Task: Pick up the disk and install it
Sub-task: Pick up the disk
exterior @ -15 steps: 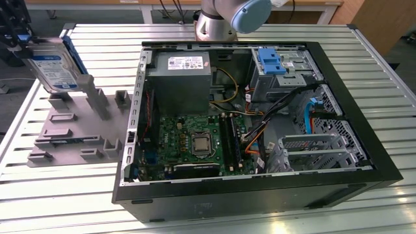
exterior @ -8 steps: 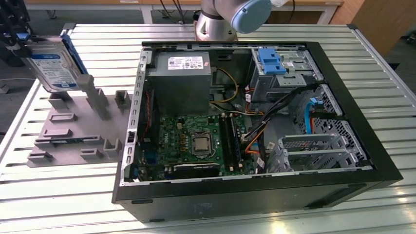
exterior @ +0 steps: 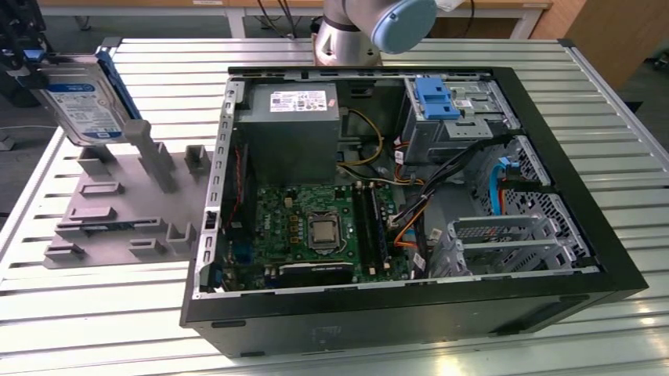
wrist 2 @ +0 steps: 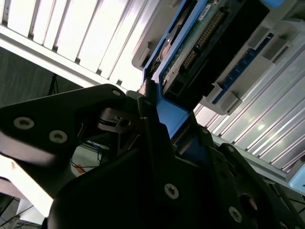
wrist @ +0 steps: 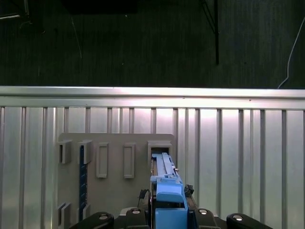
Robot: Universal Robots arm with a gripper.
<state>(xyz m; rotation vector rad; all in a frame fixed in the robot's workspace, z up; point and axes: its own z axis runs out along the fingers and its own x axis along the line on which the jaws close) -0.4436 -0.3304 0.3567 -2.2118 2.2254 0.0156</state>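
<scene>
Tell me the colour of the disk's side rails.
Blue; the side rails of the disk show best in the first wrist view.

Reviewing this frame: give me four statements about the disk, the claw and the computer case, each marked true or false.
1. The disk sits inside the computer case. False: it is outside the case, at the exterior view's left, over the grey fixture.
2. The claw is shut on the disk. True.
3. The case is open, with the motherboard exposed. True.
4. The disk lies flat on its label side. False: it stands nearly upright on edge.
</scene>
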